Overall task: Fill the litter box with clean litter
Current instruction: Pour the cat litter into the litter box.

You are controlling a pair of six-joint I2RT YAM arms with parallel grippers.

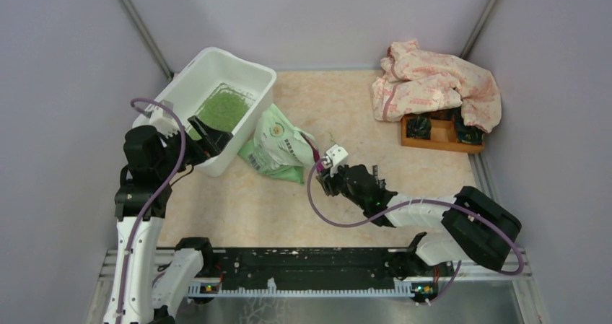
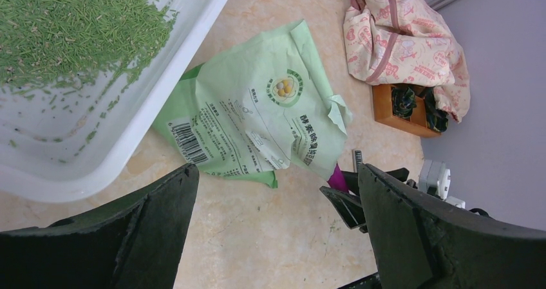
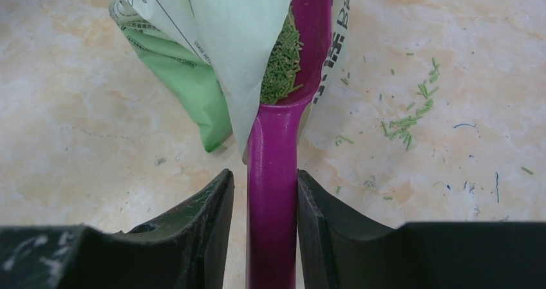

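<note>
The litter box [image 1: 189, 86], at the table's far-left corner, held clean litter [image 1: 222, 109]; the right gripper [image 3: 264, 178] was closing on a purple scoop [image 3: 272, 141] (pellets aboard) at the green bag [image 2: 257, 109]; the left gripper [image 2: 277, 173] gaped.

Green bag [image 1: 278, 149] against litter box [image 1: 193, 82]; open tabletop [image 1: 238, 201] in front.

Left gripper [image 2: 275, 173] has its jaws spread wide above the counter [image 2: 270, 237]. The litter box [image 2: 51, 167] is upper left with green litter [image 2: 71, 25] piled inside. The green bag [image 2: 257, 115] lies flat right beside it. A bit of purple scoop [image 2: 336, 178] peeks out past the bag. A pink cloth [image 2: 399, 38] partly covers the wooden tray [image 2: 386, 105] off in the corner.
</note>
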